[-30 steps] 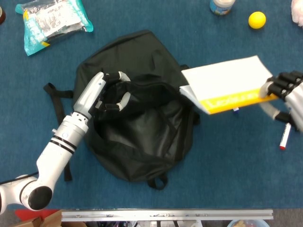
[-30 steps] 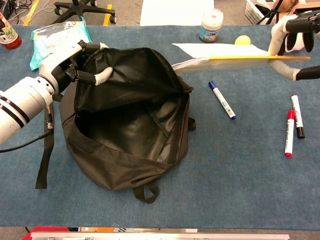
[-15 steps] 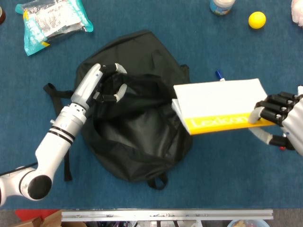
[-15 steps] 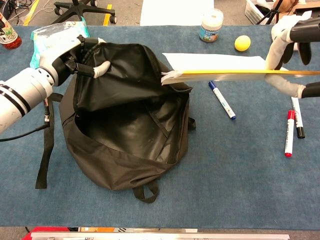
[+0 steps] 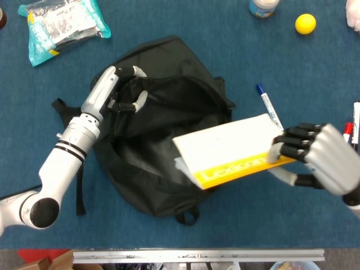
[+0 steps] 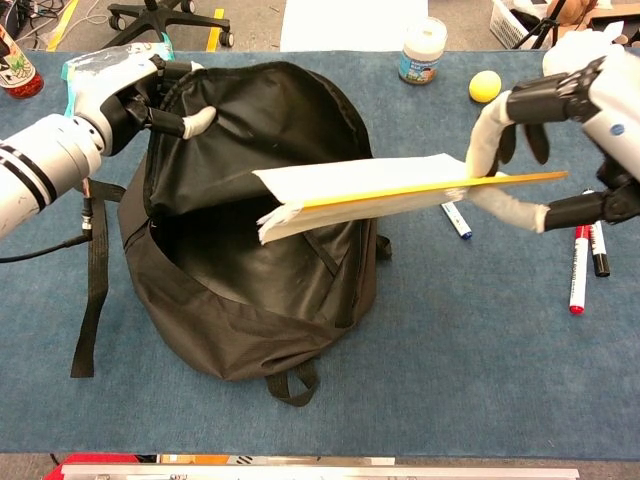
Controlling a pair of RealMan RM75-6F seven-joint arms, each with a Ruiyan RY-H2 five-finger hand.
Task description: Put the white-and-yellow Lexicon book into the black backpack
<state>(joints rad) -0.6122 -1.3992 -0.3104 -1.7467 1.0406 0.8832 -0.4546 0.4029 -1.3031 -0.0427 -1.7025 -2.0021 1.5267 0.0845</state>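
Observation:
The black backpack [image 5: 163, 112] [image 6: 240, 300] lies on the blue table with its mouth gaping. My left hand [image 5: 121, 90] [image 6: 150, 95] grips the upper lip of the opening and holds it up. My right hand [image 5: 315, 163] [image 6: 545, 130] holds the white-and-yellow Lexicon book [image 5: 225, 152] [image 6: 370, 195] by its right end. The book hangs nearly flat in the air, its left end over the backpack's open mouth, yellow spine edge toward the front.
A blue marker [image 5: 269, 107] [image 6: 455, 218] lies right of the backpack. Red and black markers [image 6: 585, 255] lie at the far right. A yellow ball [image 5: 305, 23], a jar [image 6: 420, 50] and a wipes packet [image 5: 64, 22] sit along the back.
My right hand has carried the book left and toward the front, from beside the backpack to over its opening. My left hand has pulled the bag's lip further back, widening the mouth.

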